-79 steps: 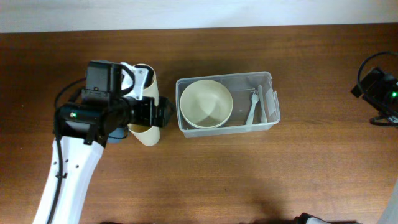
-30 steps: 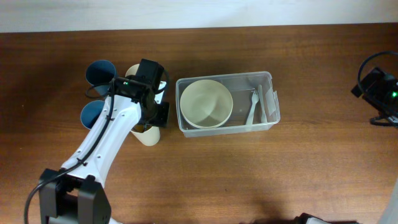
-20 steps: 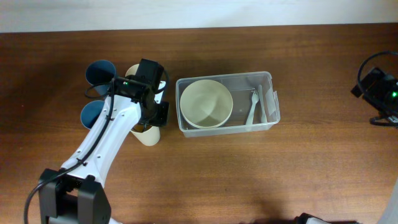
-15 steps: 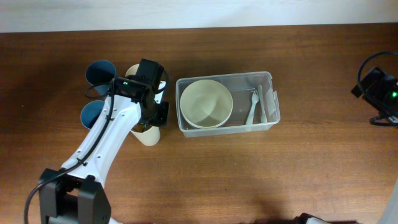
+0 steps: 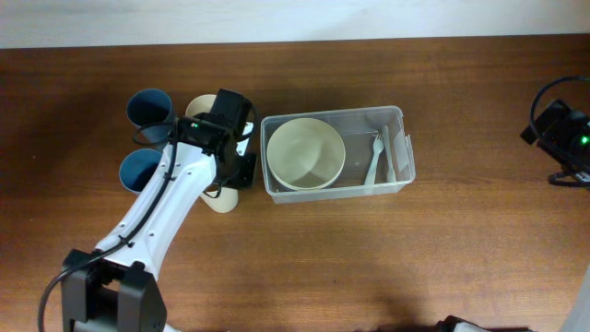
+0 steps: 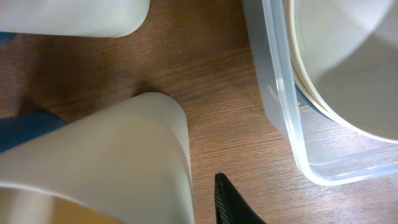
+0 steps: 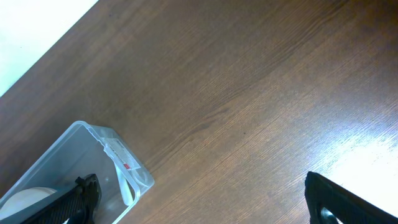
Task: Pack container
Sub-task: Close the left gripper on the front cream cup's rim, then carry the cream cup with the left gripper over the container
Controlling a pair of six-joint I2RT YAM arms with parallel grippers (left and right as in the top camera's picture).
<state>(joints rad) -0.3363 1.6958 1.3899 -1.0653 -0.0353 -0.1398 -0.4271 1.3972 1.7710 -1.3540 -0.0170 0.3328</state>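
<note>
The clear container (image 5: 396, 118) lies mid-table and holds a cream bowl (image 5: 306, 153) and a pale fork (image 5: 373, 159). Just to its left, my left gripper (image 5: 238, 171) reaches down at a cream cup (image 5: 219, 201). In the left wrist view this cream cup (image 6: 106, 165) fills the lower left. One black finger (image 6: 231, 202) stands close against its outer wall, and the other finger is hidden behind the cup. My right gripper (image 7: 208, 202) hangs open over bare wood at the far right, with the container (image 7: 134, 177) at its left.
Two blue cups (image 5: 147, 108) (image 5: 138, 168) and another cream cup (image 5: 201, 106) stand left of the container. The right arm's gripper shows at the overhead picture's right edge. A pale wall runs along the far edge.
My left arm has come down and turned at the cream cup beside the container, then edged slightly right. The right arm, bowl and fork have not moved.
</note>
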